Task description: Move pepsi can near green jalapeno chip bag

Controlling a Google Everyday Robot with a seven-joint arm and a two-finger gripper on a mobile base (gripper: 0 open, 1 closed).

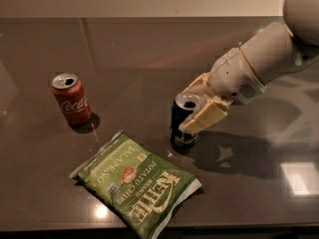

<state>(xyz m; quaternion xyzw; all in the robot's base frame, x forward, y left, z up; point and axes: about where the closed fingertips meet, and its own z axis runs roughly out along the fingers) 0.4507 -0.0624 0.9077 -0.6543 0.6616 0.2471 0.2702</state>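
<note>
The cream two-finger gripper (195, 105) opens around the upright dark navy pepsi can (178, 129) at centre, just beside the far right edge of the flat green jalapeno chip bag (137, 183). A red Coca-Cola can (72, 101) stands at left.
</note>
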